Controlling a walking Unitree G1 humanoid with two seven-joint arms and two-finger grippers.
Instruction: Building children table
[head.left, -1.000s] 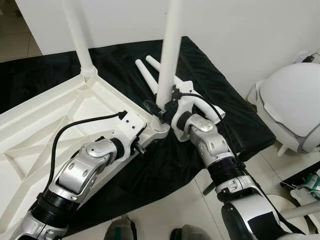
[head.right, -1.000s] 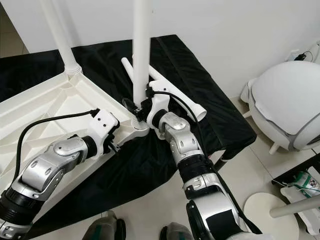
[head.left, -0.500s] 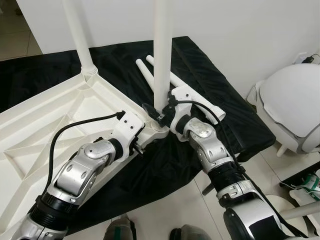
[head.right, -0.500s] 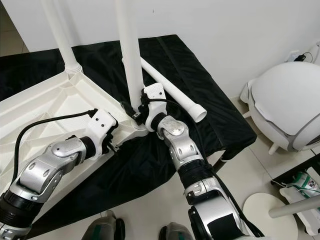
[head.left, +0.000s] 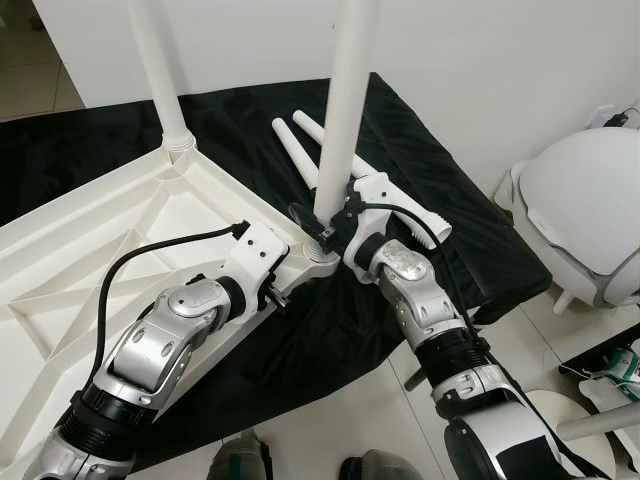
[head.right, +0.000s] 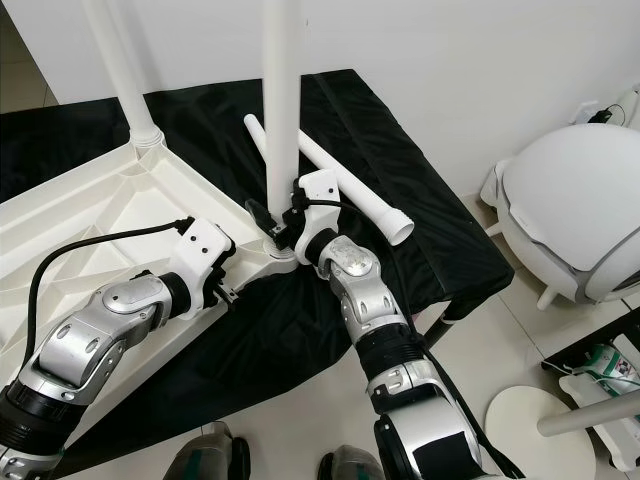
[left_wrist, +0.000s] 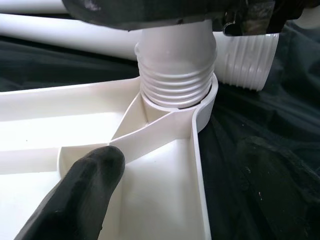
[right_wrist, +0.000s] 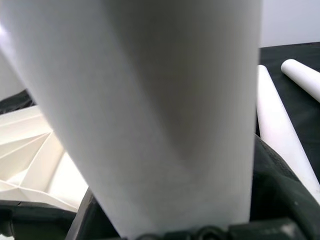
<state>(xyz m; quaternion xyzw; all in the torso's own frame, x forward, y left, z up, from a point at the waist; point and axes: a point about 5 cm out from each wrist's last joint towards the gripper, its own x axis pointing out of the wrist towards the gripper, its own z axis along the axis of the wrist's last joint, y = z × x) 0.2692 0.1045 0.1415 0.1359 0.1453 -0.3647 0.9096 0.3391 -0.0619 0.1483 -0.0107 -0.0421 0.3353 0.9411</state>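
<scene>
The white table top (head.left: 80, 250) lies upside down on a black cloth. One white leg (head.left: 160, 80) stands in its far corner. My right gripper (head.left: 322, 226) is shut on a second leg (head.left: 340, 110), low on its shaft, and the leg leans slightly right. Its threaded end (left_wrist: 175, 75) sits in the near corner socket (left_wrist: 202, 107). My left gripper (head.left: 283, 288) is shut on the table top's rim beside that socket, with one finger (left_wrist: 75, 195) lying inside the rim. Two loose legs (head.left: 292, 152) (head.left: 415, 212) lie on the cloth behind.
The black cloth (head.left: 470, 250) covers a low platform that ends at the right over tiled floor. A white rounded object (head.left: 585, 210) stands on the floor at the right, and a white round base (head.right: 530, 410) lies lower right. A white wall is close behind.
The held leg stood upright with its top further left half a second ago; my right gripper has tipped it back to the right. The left gripper keeps its hold on the rim.
</scene>
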